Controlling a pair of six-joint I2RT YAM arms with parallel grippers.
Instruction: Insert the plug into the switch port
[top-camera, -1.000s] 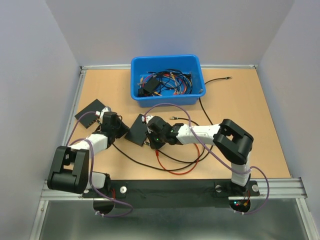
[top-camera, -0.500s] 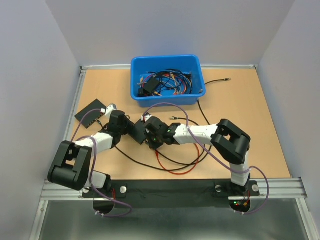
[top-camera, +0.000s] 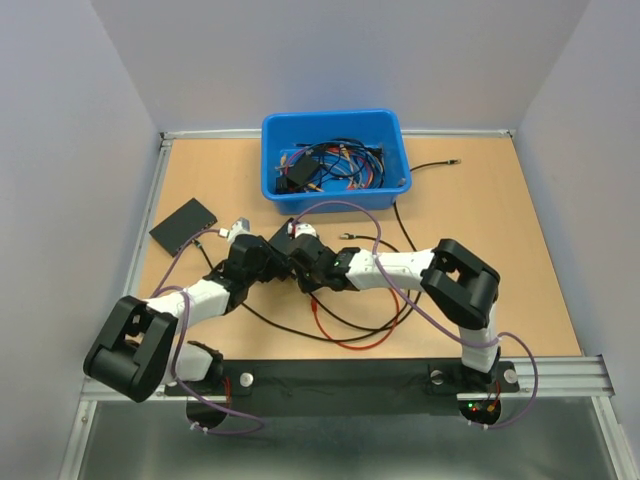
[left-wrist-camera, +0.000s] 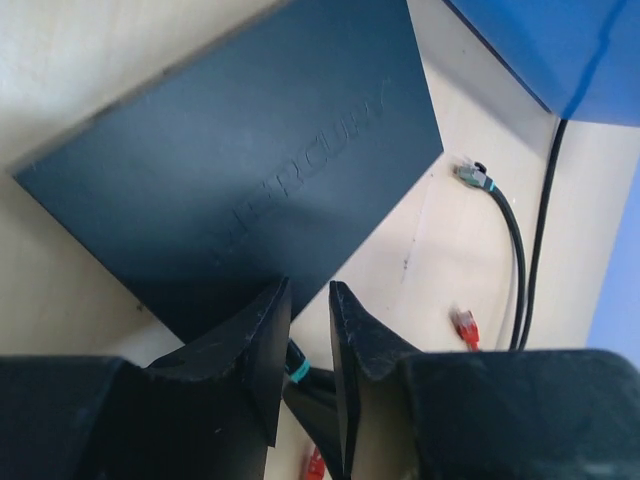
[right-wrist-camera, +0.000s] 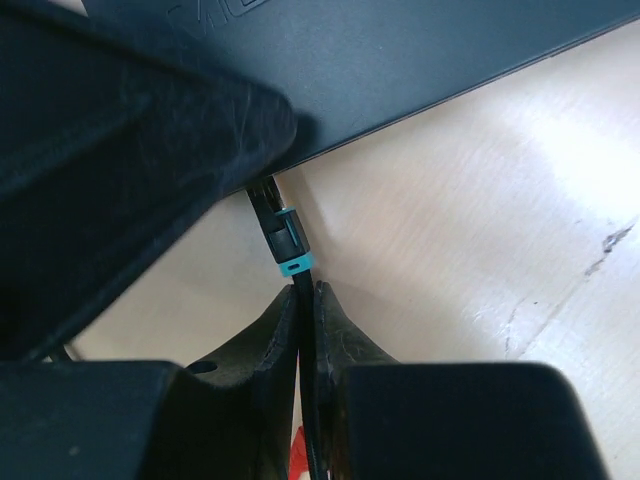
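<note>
The switch (left-wrist-camera: 250, 170), a dark flat box with raised lettering, lies on the table and is mostly covered by both grippers in the top view. My right gripper (right-wrist-camera: 305, 290) is shut on a thin black cable just behind its teal-banded connector (right-wrist-camera: 288, 245), whose tip touches the switch's edge (right-wrist-camera: 400, 60); whether it sits in a port is hidden. My left gripper (left-wrist-camera: 310, 325) hovers over the switch's near corner, its fingers a narrow gap apart with nothing between them. The plug (left-wrist-camera: 465, 325), small and red, lies loose on the table beyond. Its red cable (top-camera: 350, 343) loops between the arms.
A second black box (top-camera: 185, 223) lies at the left. A blue bin (top-camera: 335, 150) of tangled cables stands at the back. Another teal-banded black connector (left-wrist-camera: 475, 178) rests right of the switch, and a black cable (top-camera: 430, 162) trails beside the bin.
My left arm has moved a little right, from the switch's left edge to over the switch beside my right gripper. The right gripper has crept slightly toward the bin with the black cable.
</note>
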